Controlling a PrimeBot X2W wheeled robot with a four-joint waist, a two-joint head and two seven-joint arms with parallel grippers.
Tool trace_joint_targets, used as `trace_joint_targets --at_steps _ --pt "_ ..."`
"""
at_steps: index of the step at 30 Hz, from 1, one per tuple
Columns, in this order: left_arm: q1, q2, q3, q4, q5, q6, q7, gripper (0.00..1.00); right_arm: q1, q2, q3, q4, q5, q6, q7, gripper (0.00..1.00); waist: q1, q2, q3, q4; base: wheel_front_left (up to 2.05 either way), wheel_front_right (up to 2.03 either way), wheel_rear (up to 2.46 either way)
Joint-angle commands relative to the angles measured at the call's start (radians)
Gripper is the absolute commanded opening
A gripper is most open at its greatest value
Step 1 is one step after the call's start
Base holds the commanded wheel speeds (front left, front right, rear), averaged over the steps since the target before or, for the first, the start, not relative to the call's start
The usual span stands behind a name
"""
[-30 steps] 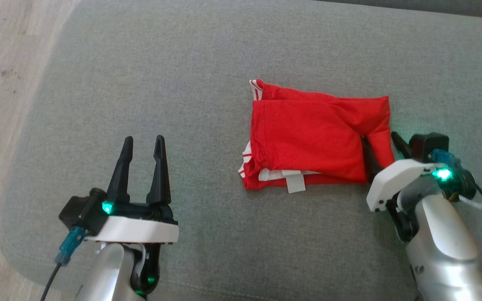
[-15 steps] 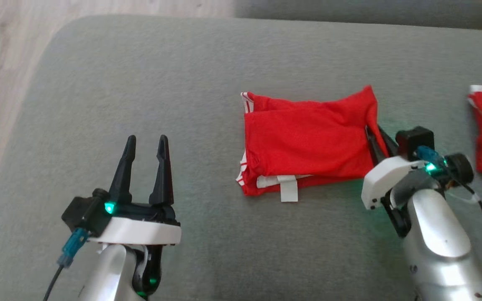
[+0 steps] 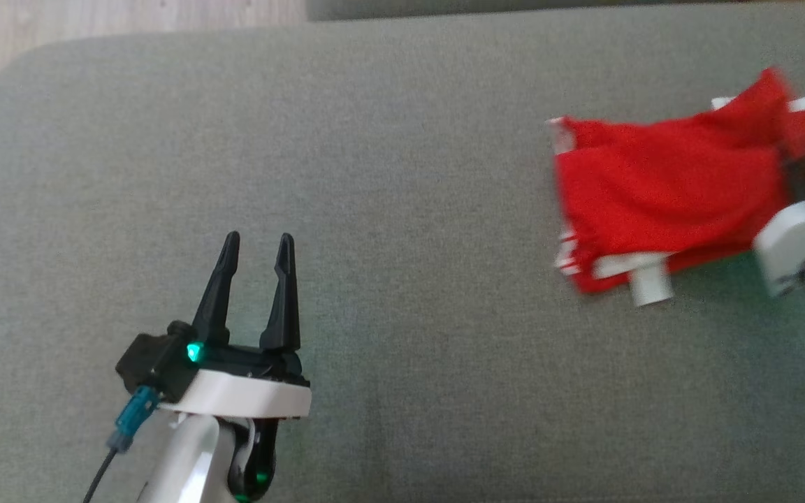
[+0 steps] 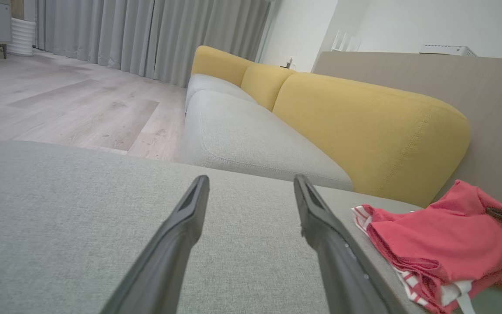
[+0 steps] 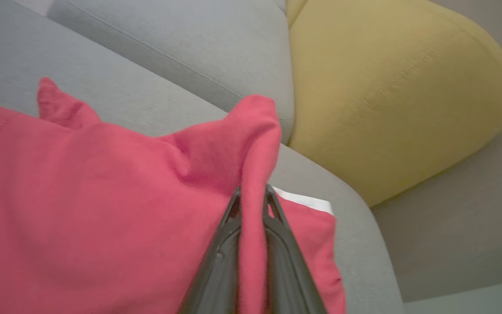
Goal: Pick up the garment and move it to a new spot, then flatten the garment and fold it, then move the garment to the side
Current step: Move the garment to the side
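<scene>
- Grey seat cushion: carries everything.
- Red folded garment: near the cushion's right edge, long axis left to right, white-trimmed end toward centre.
- Right gripper: jaws clamped on the garment's right-hand fold; the nearer arm.
- Left gripper: jaws apart, empty, well left of the garment.

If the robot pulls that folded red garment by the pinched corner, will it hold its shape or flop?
Probably floppy: the red garment peaks into a soft ridge where the right claw pinches it. Likely light, since it looks like thin cloth. The fold may loosen: layers and a white tag splay at its near edge.
</scene>
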State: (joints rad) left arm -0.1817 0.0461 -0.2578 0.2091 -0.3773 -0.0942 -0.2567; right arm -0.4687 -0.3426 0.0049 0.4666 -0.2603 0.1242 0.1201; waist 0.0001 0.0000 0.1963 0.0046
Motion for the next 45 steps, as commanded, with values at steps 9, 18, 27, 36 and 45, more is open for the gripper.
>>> trace_joint_targets --at_steps 9,18,27,36,45 --pt "-0.082 0.004 0.033 -0.030 0.010 -0.020 -0.005 1.00 -0.117 -0.170 -0.090 0.015 0.019 0.007 0.023 0.00 -0.0001 0.0000 0.098 -0.001 0.00 0.00 0.00" --pt "-0.103 0.004 0.052 -0.024 0.012 -0.030 -0.005 1.00 -0.140 -0.192 -0.225 0.037 -0.035 0.007 0.008 0.00 -0.0001 0.0000 0.135 0.013 0.00 0.00 0.00" --pt "-0.108 0.004 0.060 -0.017 0.011 -0.034 -0.005 1.00 -0.140 -0.131 -0.277 0.018 -0.053 0.007 0.015 1.00 -0.0001 0.0000 0.129 0.008 0.00 0.00 0.00" --pt "-0.089 0.004 0.069 -0.008 0.005 -0.035 -0.005 1.00 -0.131 -0.020 -0.250 -0.081 -0.042 0.007 0.000 1.00 -0.0001 0.0000 0.063 0.002 0.00 0.00 0.00" --pt "-0.038 0.004 0.079 -0.031 0.002 -0.014 -0.005 1.00 -0.044 0.208 -0.102 -0.242 0.079 0.007 -0.093 1.00 -0.0001 0.0000 -0.071 0.009 0.00 0.00 0.00"
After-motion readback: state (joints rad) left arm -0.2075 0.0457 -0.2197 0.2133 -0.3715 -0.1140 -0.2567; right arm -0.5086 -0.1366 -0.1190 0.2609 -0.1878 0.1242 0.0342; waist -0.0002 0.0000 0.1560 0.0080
